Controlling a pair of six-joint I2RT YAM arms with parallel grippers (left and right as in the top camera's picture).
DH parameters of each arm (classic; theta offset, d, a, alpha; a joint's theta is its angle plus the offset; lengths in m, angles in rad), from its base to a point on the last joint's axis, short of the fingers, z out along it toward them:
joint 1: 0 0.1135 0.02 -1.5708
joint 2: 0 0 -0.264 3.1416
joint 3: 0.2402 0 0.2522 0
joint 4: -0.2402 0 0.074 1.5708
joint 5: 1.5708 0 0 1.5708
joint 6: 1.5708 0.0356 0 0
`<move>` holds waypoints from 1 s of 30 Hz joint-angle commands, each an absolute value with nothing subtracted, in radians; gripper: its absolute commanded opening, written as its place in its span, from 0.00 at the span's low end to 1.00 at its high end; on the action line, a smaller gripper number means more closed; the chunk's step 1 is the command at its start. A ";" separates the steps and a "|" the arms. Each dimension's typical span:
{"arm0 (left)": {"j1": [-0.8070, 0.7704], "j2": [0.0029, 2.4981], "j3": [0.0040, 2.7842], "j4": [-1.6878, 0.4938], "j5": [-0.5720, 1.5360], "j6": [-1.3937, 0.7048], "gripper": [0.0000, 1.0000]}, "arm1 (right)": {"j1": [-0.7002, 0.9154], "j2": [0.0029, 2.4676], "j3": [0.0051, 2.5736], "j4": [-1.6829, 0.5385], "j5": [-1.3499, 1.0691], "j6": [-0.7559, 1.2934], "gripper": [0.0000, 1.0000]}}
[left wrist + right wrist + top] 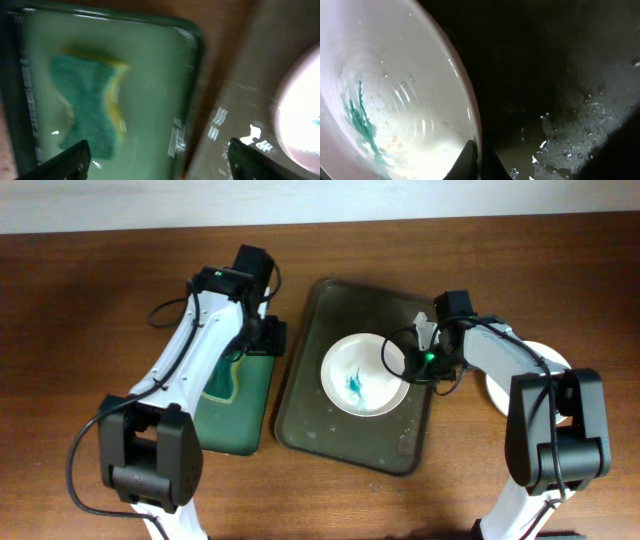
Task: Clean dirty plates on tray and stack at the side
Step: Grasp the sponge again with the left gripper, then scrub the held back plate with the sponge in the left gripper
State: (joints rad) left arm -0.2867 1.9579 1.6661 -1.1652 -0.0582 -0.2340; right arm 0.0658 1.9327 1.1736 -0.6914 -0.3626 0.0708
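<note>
A white plate point(364, 374) smeared with teal dirt lies on the dark tray point(318, 420). My right gripper point(412, 366) is shut on the plate's right rim; the right wrist view shows the fingers point(479, 161) pinching the rim of the plate point(395, 100). A green and yellow sponge point(90, 102) lies in the green tub point(160, 60) left of the tray. My left gripper point(157, 160) is open and empty above the tub's right edge, right of the sponge. A clean white plate point(545, 360) sits at the right, partly hidden by my right arm.
The green tub point(240, 425) stands close against the dark tray's left edge. The tray's floor is wet with droplets point(580, 125). Cables run along both arms over the wooden table point(80, 300).
</note>
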 commanded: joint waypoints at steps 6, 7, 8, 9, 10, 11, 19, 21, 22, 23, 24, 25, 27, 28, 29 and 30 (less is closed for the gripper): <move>-0.131 2.016 1.398 -1.052 -0.088 -0.249 0.32 | 0.066 1.940 1.165 -0.723 -0.242 0.148 0.05; -0.128 2.010 1.411 -1.069 -0.046 -0.249 0.25 | 0.066 1.940 1.165 -0.723 -0.242 0.148 0.05; -0.128 2.003 1.428 -1.087 -0.019 -0.249 0.25 | 0.066 1.940 1.165 -0.723 -0.242 0.148 0.05; -0.128 1.987 1.449 -1.098 -0.002 -0.249 0.24 | 0.066 1.940 1.165 -0.725 -0.242 0.148 0.05; -0.128 1.959 1.461 -1.104 -0.002 -0.249 0.00 | 0.066 1.940 1.165 -0.727 -0.242 0.148 0.05; -0.128 1.930 1.462 -1.104 0.002 -0.249 0.00 | 0.066 1.940 1.165 -0.729 -0.242 0.148 0.05; -0.170 1.734 1.488 -1.126 -0.011 -0.250 0.00 | 0.066 1.940 1.165 -0.728 -0.242 0.148 0.06; -0.170 1.752 1.465 -1.113 -0.042 -0.261 0.00 | 0.066 1.940 1.165 -0.728 -0.242 0.148 0.07; -0.171 1.761 1.462 -1.108 -0.041 -0.261 0.00 | 0.066 1.940 1.165 -0.728 -0.242 0.148 0.07; -0.180 1.766 1.462 -1.103 -0.041 -0.262 0.00 | 0.066 1.940 1.165 -0.728 -0.242 0.148 0.08; -0.196 1.767 1.462 -1.092 -0.041 -0.267 0.00 | 0.066 1.940 1.165 -0.728 -0.242 0.148 0.11; -0.214 1.767 1.466 -1.080 -0.035 -0.280 0.00 | 0.066 1.940 1.165 -0.728 -0.242 0.148 0.10; -0.283 1.767 1.487 -1.031 0.051 -0.279 0.00 | 0.066 1.940 1.165 -0.732 -0.242 0.148 0.10; -0.343 1.768 1.489 -0.971 0.121 -0.280 0.00 | 0.066 1.940 1.165 -0.736 -0.242 0.148 0.10; -0.387 1.777 1.488 -0.928 0.173 -0.298 0.00 | 0.066 1.940 1.165 -0.737 -0.242 0.148 0.10; -0.451 1.802 1.488 -0.867 0.240 -0.314 0.00 | 0.066 1.940 1.165 -0.742 -0.242 0.149 0.10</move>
